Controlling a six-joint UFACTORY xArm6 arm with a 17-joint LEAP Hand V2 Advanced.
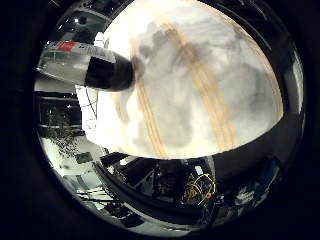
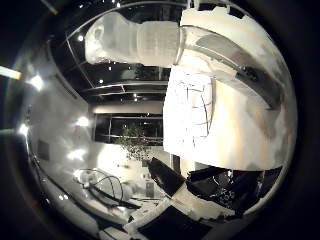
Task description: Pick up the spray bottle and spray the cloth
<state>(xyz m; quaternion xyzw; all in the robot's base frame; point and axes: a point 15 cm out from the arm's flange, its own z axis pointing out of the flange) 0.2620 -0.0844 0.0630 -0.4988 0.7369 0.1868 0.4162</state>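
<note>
A white cloth (image 1: 200, 85) with tan stripes fills much of the little finger side view and lies spread out flat. Grey blotches (image 1: 170, 115) mark its middle; I cannot tell whether they are damp or shadow. The spray bottle (image 1: 82, 62), pale with a red label and a black end, hangs close to the palm, with its black end (image 1: 112, 72) over the cloth's edge. In the thumb side view the spray bottle reaches across near the palm, with the cloth (image 2: 240, 130) beyond it.
A dark surface (image 1: 282, 135) shows past the cloth's edge. A white patch with a grid of lines (image 2: 190, 110) lies at the cloth's side. Beyond are the room's floor, dark equipment (image 2: 170, 180) and ceiling lights (image 2: 35, 82).
</note>
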